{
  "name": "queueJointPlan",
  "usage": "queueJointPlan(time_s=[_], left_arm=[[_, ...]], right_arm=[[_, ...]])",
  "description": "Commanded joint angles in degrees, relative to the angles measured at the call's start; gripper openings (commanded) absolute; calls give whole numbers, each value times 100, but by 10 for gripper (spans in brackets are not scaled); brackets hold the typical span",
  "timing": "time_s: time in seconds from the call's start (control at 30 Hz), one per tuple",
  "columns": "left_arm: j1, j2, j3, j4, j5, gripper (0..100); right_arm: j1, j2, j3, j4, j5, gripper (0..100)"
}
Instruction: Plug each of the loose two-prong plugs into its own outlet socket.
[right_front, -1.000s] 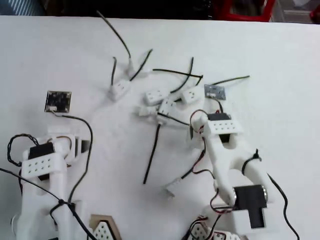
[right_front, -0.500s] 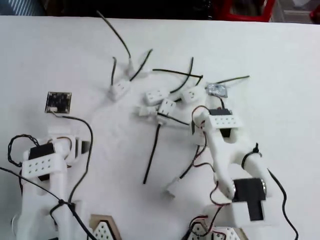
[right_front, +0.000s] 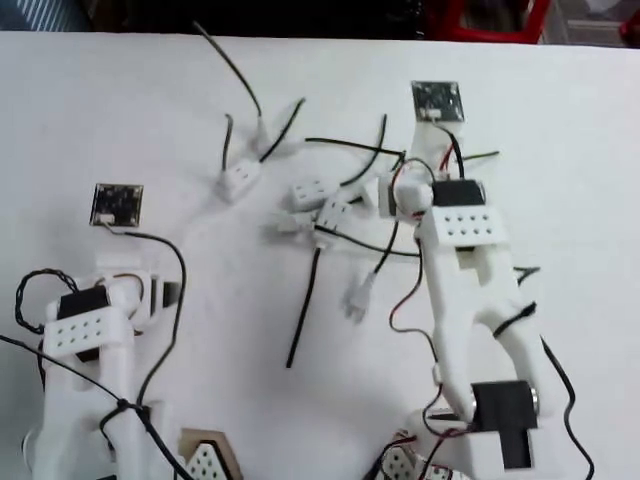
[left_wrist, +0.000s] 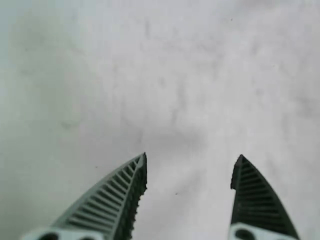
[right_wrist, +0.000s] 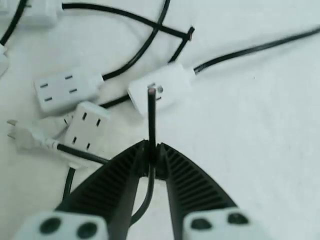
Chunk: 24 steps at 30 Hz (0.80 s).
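white table (right_front: 560, 110) under even light — beyond its far edge a dark strip (right_front: 300, 15) and a red frame (right_front: 487, 22)

The left arm (right_front: 85, 340) and the right arm (right_front: 465, 290) are white printed plastic, each with a plate of round holes (two rows). A black motor block (right_front: 503, 408) sits on the right arm, and thin red and black wires (right_front: 400, 305) loop beside it. The left claw (left_wrist: 192, 160) has one pale grey and one black ribbed finger. The right claw (right_wrist: 152, 146) is black and ribbed.
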Motion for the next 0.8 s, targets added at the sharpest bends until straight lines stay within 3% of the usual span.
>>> queueJointPlan(time_s=[0.0, 0.27, 0.43, 0.53, 0.77], left_arm=[[-31, -180, -26, -105, 26, 271], [-31, -180, -26, -105, 18, 271], [-31, -180, -26, -105, 18, 271], [-31, -180, -26, -105, 18, 271], [-22, -180, -26, -105, 18, 271]], right_arm=[[57, 497, -949, -110, 255, 18], [-66, 734, -2875, 2018, 352, 221], [-101, 804, -3033, 3081, 308, 183], [-268, 875, -2734, 3451, -211, 161], [-752, 1200, -1626, 2958, -1073, 159]])
